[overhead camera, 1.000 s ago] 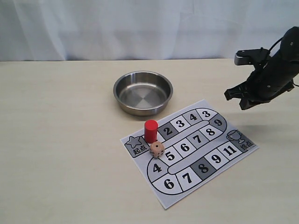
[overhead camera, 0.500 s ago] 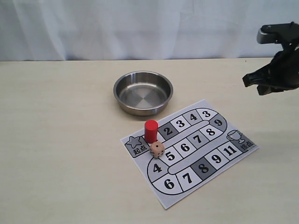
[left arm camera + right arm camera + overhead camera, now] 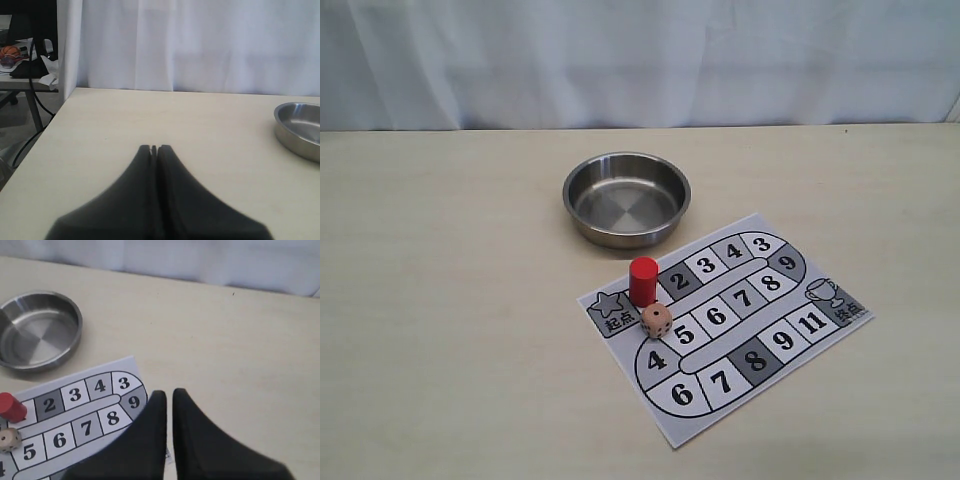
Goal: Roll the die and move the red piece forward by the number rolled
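A pale wooden table (image 3: 440, 300) fills most of the room in front of me, with a white curtain (image 3: 620, 60) hanging along its far edge. Towards the right of the tabletop lies a paper board (image 3: 750, 320), turned at a slant. It carries a looping track of numbered squares, a star square at one end and a cup square at the other. Just behind the board, and not touching it, sits a round steel bowl (image 3: 620, 236).

The left claw (image 3: 154, 148) is clenched, its two dark fingers pressed flat together with nothing between them. It hangs over bare table, and part of the bowl shows at the edge of its own camera. The right claw (image 3: 169, 392) is all but clenched too, with only a thin slit between the fingers, and it grips nothing. Its camera shows the tips over the board's edge by square 9.

The red piece (image 3: 643, 281) stands upright on the track, between the star square and square 2. The die (image 3: 656, 320) rests on the board just in front of it, beside square 5. Its pips are too small for me to count.
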Robot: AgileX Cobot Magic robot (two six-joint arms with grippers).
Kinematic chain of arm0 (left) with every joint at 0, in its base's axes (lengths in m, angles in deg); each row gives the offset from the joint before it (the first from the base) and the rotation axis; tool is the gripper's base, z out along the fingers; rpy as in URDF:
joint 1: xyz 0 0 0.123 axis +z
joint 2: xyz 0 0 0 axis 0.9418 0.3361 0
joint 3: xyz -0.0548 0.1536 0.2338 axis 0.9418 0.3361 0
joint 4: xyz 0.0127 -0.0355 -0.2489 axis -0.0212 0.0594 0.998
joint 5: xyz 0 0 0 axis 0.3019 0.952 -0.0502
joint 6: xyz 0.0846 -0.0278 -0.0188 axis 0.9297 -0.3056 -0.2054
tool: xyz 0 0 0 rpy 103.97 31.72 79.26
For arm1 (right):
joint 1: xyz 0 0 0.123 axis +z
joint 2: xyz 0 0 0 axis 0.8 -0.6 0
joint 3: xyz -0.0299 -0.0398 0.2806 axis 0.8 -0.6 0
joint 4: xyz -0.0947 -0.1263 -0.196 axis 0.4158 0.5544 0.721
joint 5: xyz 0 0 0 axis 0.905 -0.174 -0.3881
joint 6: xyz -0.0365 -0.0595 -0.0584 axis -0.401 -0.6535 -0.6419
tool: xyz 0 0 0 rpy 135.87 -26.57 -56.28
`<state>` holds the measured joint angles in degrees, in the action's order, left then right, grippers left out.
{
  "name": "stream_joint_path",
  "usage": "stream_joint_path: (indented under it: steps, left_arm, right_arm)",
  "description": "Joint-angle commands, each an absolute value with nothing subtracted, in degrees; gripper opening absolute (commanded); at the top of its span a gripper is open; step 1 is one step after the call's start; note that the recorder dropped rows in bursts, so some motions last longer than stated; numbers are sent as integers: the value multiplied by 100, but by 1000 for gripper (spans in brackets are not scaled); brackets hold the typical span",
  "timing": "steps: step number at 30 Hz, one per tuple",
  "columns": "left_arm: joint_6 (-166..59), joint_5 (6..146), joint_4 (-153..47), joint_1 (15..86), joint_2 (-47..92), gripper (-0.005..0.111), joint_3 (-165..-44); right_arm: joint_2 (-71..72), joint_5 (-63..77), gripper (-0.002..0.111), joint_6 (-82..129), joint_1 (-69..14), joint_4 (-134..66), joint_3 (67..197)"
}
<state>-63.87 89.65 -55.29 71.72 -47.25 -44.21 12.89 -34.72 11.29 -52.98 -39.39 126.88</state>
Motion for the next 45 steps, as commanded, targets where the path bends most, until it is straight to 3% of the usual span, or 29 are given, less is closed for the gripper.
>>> stream_joint_path:
  steps: [1,24,37,45]
  left_arm:
    - [-6414,8897,-5531,7172,-4731,0,-4407]
    - [-6414,8931,-5531,7172,-4731,0,-4407]
    - [-6414,8931,-5531,7172,-4731,0,-4407]
    - [-6414,8896,-5531,7172,-4731,0,-4407]
  right_arm:
    - [2320,-3495,4,1151,-5326,-3914,12474]
    - [7215,-3479,4,1330,-5326,-3954,11304]
    - [7215,-2417,4,1330,-5326,-3939,10495]
    - [7215,-701,4,1330,-5326,-4004,8386]
